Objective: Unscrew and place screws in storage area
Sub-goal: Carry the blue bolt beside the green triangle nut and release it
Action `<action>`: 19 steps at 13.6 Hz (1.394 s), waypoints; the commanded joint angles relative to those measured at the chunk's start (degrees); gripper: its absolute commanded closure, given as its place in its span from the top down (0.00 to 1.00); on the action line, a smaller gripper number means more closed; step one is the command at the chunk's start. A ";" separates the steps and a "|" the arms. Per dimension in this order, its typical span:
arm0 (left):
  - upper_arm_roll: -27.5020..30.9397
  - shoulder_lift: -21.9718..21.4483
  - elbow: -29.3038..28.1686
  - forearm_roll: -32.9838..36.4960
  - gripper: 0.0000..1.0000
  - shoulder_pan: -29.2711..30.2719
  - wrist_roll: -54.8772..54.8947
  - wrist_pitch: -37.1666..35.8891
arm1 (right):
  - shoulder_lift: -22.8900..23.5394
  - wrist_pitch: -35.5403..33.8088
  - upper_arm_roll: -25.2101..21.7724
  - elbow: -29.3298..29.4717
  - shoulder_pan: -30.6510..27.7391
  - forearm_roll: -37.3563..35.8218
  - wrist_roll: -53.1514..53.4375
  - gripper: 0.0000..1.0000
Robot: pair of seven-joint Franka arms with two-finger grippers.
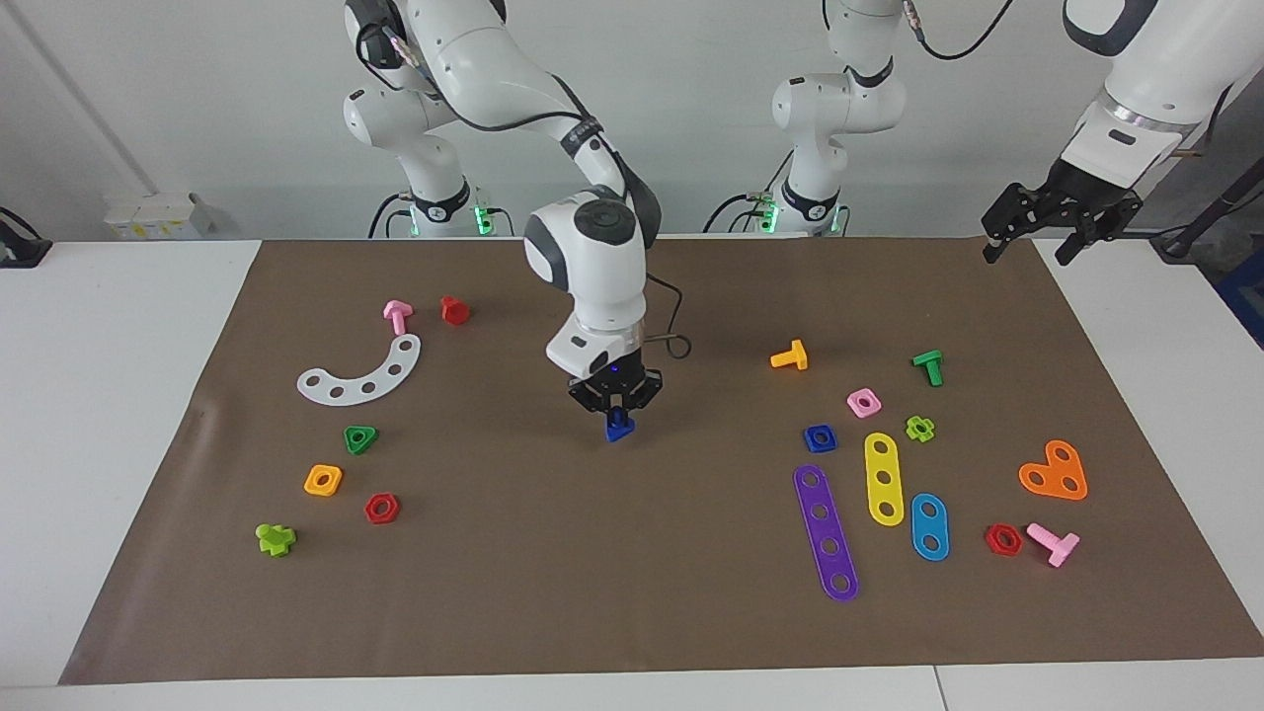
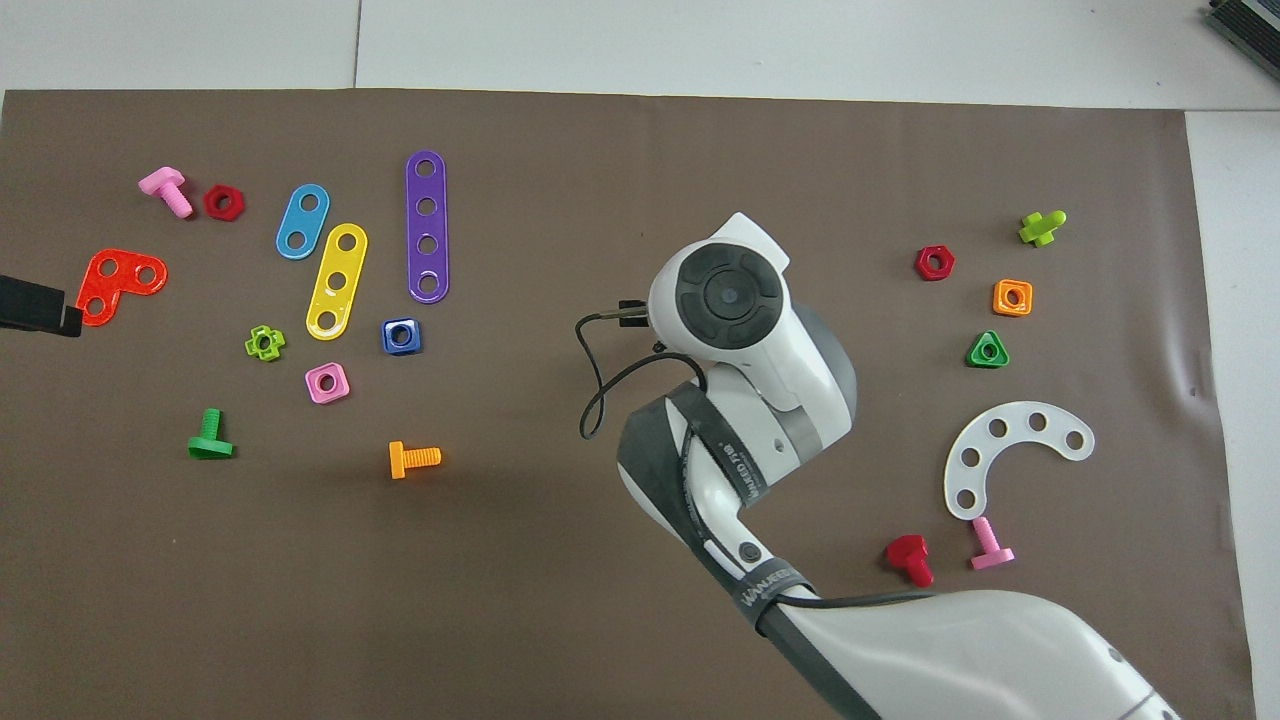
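While my right gripper (image 1: 614,415) clamps its jaws on the blue bolt (image 1: 618,428) above mid-mat (image 1: 553,592), its blue nut (image 1: 820,437) lies at three o'clock; a shallow tip-grip could drop it; my left gripper (image 1: 1027,237) waits, jaws open.

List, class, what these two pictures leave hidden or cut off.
- Overhead view: the right claw and its small royal-blue plastic bolt are covered by the arm's own wrist.
- Overhead view: the left claw is cut off by the edge.
- Facing view: whether the bolt touches the brown paper mat cannot be told.
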 commanded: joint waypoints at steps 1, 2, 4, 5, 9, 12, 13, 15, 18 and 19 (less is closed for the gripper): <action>-0.24 -1.05 -1.51 -0.74 1.00 0.21 0.41 0.46 | -6.54 -3.67 0.82 -3.57 -7.83 -0.42 -6.99 0.00; -0.24 -1.14 -1.60 -0.74 1.00 0.56 0.41 0.46 | -8.12 -4.12 0.82 -5.50 -10.73 -0.42 -10.68 0.00; -0.24 -1.14 -1.60 -0.74 1.00 0.82 0.41 0.46 | -9.63 -2.99 0.82 -9.80 -16.01 -0.33 -16.85 0.00; -0.24 -1.14 -1.60 -0.74 1.00 0.82 0.41 0.46 | -10.76 -1.24 0.82 -12.61 -18.12 -0.25 -18.96 0.00; -0.24 -1.14 -1.60 -0.74 1.00 0.65 0.41 0.46 | -12.54 15.79 0.82 -27.11 -24.02 0.02 -25.65 0.00; -0.24 -1.14 -1.60 -0.74 1.00 0.73 0.41 0.46 | -11.92 17.59 0.82 -28.72 -25.26 0.19 -25.84 0.00; -0.24 -1.14 -1.60 -0.74 1.00 0.73 0.41 0.46 | -11.66 17.67 0.91 -28.90 -25.35 0.28 -25.84 0.00; -0.24 -1.14 -1.60 -0.74 1.00 0.73 0.41 0.46 | -11.57 17.67 0.91 -29.42 -25.26 0.28 -25.92 0.00; -0.24 -1.14 -1.60 -0.74 1.00 0.73 0.41 0.46 | -11.57 17.32 0.82 -29.16 -25.17 0.37 -25.05 1.00; -0.24 -1.14 -1.60 -0.74 1.00 0.73 0.41 0.46 | -11.57 17.15 0.82 -28.55 -25.09 0.37 -24.00 1.00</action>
